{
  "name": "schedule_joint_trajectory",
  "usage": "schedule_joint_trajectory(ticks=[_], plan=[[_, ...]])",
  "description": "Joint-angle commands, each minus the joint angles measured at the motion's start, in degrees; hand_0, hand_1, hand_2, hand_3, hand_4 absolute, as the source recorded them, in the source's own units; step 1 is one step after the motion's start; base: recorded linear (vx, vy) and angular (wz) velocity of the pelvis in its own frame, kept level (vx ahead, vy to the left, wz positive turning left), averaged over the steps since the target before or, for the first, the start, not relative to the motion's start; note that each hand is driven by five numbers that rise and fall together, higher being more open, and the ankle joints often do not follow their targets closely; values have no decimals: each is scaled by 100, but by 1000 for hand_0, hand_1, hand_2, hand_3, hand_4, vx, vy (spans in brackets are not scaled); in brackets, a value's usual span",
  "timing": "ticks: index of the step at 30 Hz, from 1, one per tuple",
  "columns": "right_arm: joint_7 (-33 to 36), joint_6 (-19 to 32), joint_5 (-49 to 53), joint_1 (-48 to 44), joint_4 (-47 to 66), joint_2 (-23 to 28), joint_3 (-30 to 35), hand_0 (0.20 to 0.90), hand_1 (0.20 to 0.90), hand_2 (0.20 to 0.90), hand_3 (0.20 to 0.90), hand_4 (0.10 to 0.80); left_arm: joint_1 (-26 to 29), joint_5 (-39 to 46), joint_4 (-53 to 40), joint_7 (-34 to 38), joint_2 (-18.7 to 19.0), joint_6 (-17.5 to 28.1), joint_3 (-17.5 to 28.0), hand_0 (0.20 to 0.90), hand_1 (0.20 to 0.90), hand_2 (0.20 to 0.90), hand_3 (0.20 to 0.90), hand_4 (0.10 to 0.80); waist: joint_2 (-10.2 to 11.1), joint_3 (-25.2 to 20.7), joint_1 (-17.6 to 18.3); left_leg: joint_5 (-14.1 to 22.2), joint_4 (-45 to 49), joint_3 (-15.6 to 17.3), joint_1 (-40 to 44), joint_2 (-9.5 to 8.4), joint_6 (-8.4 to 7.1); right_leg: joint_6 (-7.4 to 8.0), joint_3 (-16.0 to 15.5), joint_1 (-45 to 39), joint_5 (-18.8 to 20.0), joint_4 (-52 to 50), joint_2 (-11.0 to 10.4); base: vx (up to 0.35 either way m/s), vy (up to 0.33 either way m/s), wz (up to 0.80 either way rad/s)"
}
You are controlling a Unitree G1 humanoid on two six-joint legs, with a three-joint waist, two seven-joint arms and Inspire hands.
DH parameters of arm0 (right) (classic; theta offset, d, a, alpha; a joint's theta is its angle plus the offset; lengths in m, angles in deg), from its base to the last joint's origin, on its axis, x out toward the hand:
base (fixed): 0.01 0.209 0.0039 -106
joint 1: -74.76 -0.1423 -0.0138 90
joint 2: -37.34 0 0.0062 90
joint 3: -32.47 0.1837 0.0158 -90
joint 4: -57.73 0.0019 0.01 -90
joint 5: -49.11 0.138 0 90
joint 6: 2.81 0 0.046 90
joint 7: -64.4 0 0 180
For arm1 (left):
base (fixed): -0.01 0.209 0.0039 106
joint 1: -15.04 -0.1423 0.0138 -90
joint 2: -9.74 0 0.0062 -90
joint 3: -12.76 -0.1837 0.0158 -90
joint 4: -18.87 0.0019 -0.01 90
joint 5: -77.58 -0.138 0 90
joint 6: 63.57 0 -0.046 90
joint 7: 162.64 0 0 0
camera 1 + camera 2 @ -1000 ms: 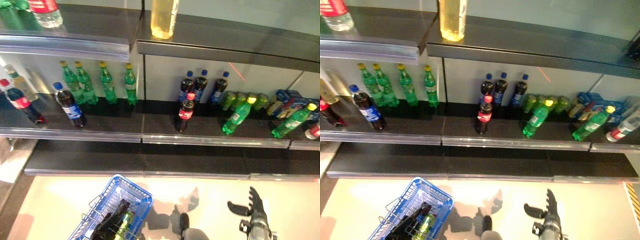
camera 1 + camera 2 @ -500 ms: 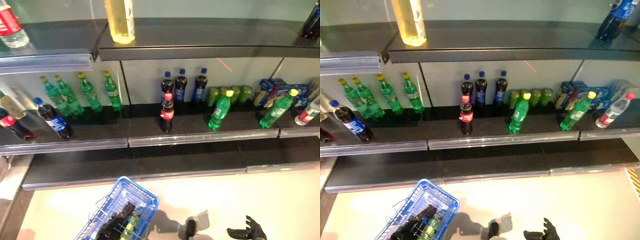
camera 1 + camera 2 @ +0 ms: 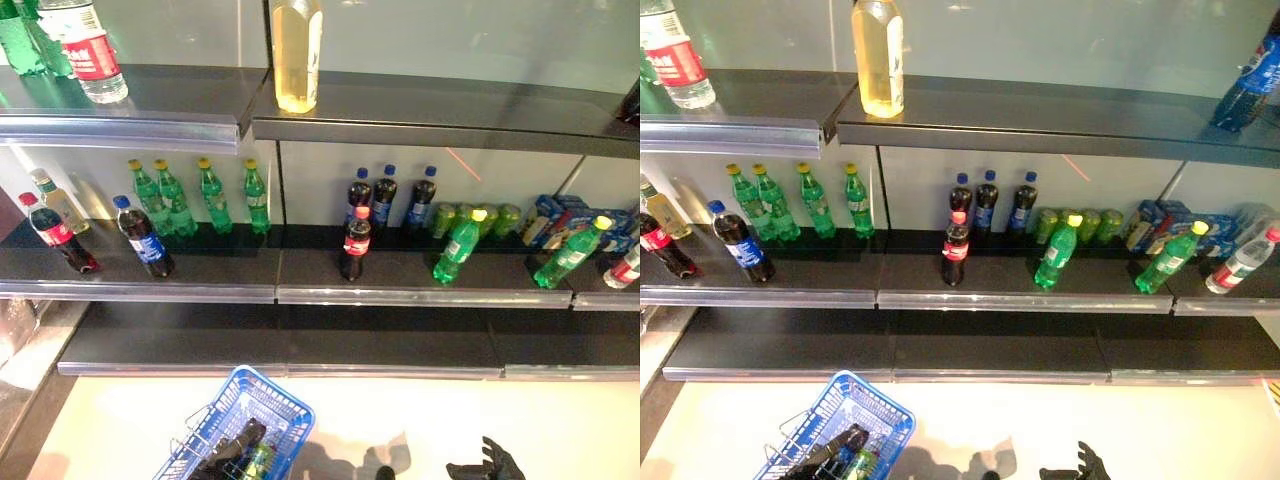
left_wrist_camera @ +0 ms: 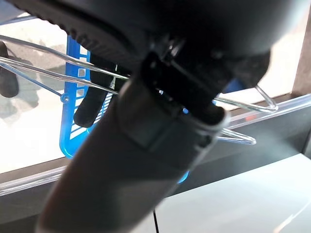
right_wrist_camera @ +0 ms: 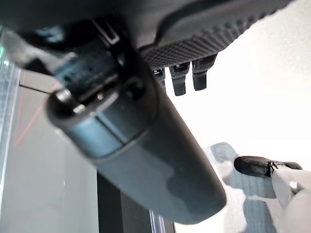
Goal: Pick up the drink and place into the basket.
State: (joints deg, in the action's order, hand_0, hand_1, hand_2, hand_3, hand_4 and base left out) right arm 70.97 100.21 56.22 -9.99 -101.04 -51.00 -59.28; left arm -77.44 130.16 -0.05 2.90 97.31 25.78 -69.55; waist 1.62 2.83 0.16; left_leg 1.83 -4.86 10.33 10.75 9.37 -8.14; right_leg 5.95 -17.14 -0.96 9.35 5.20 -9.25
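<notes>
Left eye view, lower left of the frame: the left hand (image 3: 232, 449) holds a blue wire basket (image 3: 275, 412) by its handles above the pale floor, its dark fingers beside a green drink bottle (image 3: 258, 461) lying inside. At the lower right edge, the right hand (image 3: 489, 465) hangs over the floor with fingers spread and straight, holding nothing.

Above, on the middle shelf (image 3: 400, 294), from left to right: a red-capped cola bottle (image 3: 57, 235), a blue-labelled cola bottle (image 3: 142, 237), four green bottles in a row (image 3: 197, 195), a cluster of dark cola bottles (image 3: 375, 210), two leaning green bottles with yellow caps (image 3: 458, 245), and blue cartons (image 3: 560, 215). A tall yellow juice bottle (image 3: 297, 55) stands on the top shelf.

The left wrist view adds the basket's wire handles (image 4: 43, 58) held in the dark hand. The right wrist view shows straight fingertips (image 5: 187, 77) over bare floor.
</notes>
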Motion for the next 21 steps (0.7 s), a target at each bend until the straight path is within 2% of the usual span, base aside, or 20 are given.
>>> schedule_joint_trajectory(ticks=[1, 4, 10, 13, 17, 21], plan=[[-2, 278, -317, -257, -139, 188, 41, 900, 900, 900, 900, 800, 247, -145, -130, -660, 577, 541, 253, 300, 300, 300, 200, 100, 62, 132, -11, -180, -14, 90, -547, -369, 386, 396, -26, -621, -576, -75, -226, 0, 0, 0], [-24, 360, -452, -208, -130, 221, -17, 900, 900, 900, 900, 800, 229, -123, -135, -717, 600, 558, 236, 300, 300, 300, 200, 100, 84, 222, -6, -228, -14, 90, -641, -340, 368, 396, 32, -527, -538, -43, -202, 0, 0, 0], [174, 462, -399, -476, 26, 222, -455, 900, 900, 900, 900, 800, 556, 205, -356, -697, 549, 638, -133, 300, 300, 300, 200, 100, 23, 650, 34, -491, -14, -32, -1306, -311, 333, 347, 296, 133, -367, -20, -153, -156, -10, 8], [314, 472, -455, -819, 66, 263, -680, 900, 900, 900, 900, 800, 809, 399, -494, -684, 489, 726, -315, 300, 300, 300, 200, 100, -71, 1016, 41, -668, -14, -141, -1721, -353, 306, 335, 372, 541, -241, -20, -141, -250, 1, 26], [537, 540, -541, -1361, 280, 432, -1039, 900, 900, 900, 900, 800, 1168, 698, -747, -604, 462, 828, -585, 300, 300, 300, 200, 100, -176, 1538, -14, -784, -14, -443, -2165, -484, 382, 268, 450, 992, -147, -71, -143, -192, 8, 6], [687, 794, -295, -1774, 796, 637, -1310, 900, 900, 900, 900, 800, 1543, 893, -889, -445, 500, 892, -866, 300, 300, 300, 200, 100, -201, 1989, -98, -893, 260, -625, -2550, -446, 389, 137, 542, 1406, -447, -757, -208, -198, -14, 4]])
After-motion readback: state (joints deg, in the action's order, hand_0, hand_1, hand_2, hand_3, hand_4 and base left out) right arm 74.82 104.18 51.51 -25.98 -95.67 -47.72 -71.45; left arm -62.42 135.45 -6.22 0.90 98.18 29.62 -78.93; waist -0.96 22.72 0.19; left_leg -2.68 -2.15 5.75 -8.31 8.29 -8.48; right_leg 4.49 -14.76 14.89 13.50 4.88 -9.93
